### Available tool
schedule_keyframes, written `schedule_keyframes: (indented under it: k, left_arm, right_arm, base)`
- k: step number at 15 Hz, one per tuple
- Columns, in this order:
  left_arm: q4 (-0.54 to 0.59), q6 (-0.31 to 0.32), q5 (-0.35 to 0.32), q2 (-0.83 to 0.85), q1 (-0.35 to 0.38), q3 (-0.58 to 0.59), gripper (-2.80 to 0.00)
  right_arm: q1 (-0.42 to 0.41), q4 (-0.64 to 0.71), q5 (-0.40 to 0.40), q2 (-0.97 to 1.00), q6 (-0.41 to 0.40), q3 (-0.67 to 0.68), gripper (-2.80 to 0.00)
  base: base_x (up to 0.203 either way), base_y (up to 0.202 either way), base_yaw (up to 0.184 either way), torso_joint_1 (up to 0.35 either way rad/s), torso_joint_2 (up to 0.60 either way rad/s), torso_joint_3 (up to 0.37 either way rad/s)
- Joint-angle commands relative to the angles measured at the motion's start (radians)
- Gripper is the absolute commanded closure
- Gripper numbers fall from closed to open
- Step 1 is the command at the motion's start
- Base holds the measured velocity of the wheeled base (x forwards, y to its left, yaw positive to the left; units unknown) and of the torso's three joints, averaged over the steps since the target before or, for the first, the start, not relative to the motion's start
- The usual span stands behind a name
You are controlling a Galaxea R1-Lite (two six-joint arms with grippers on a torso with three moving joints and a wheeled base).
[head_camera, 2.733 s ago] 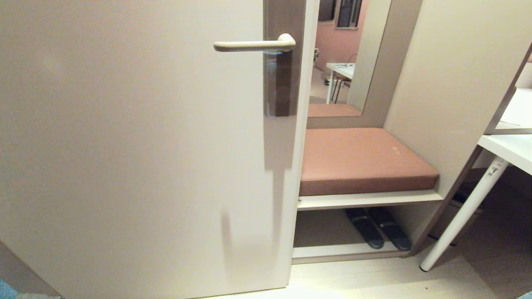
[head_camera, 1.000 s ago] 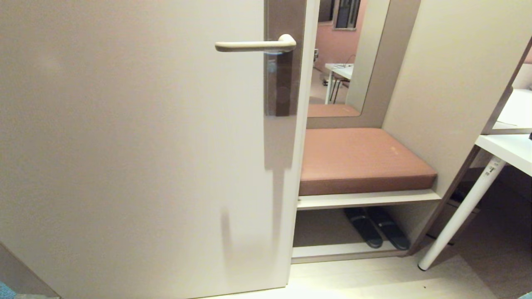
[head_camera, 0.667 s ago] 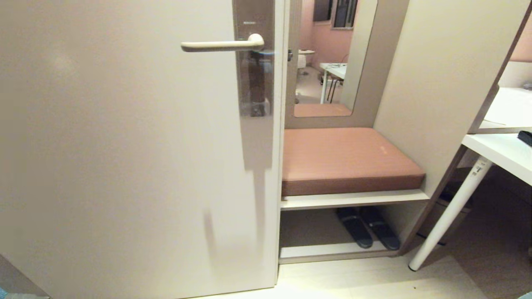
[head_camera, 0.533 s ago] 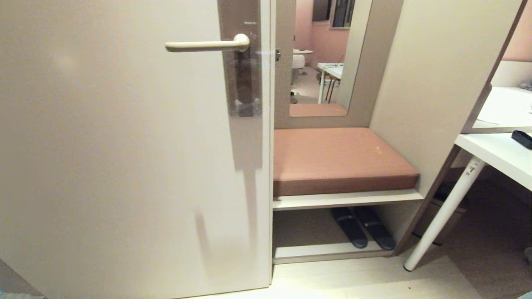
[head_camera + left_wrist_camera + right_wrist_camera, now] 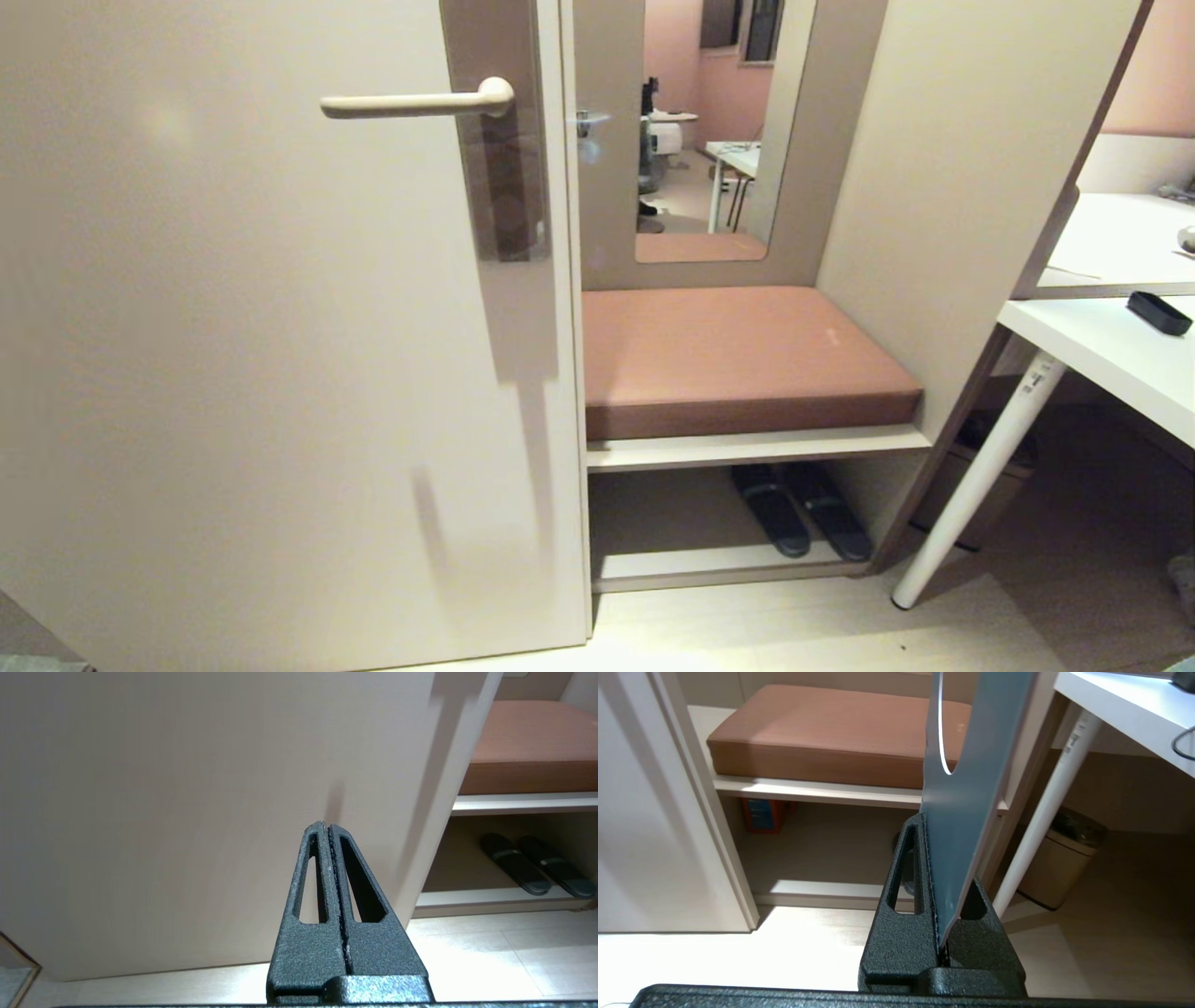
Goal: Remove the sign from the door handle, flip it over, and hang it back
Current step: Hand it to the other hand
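A brown cushion (image 5: 747,350) lies on the bench shelf (image 5: 756,448). Under that shelf, two dark slippers (image 5: 798,509) sit side by side.

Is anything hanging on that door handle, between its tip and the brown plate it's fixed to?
No. In the head view the door handle is bare right up to the plate.
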Motion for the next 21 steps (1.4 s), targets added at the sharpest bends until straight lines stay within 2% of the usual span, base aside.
schedule_keyframes:
  k: [1,21]
  left_arm:
    - [0.000,-0.001,0.000,0.000,0.000,0.000,0.00]
    - [0.000,0.001,0.000,0.000,0.000,0.000,0.00]
  right_arm:
    - [-0.001,0.000,0.000,0.000,-0.001,0.000,0.00]
    - [-0.001,0.001,0.000,0.000,-0.001,0.000,0.00]
  base:
    - [0.000,0.000,0.000,0.000,0.00,0.000]
    - [0.000,0.000,0.000,0.000,0.00,0.000]
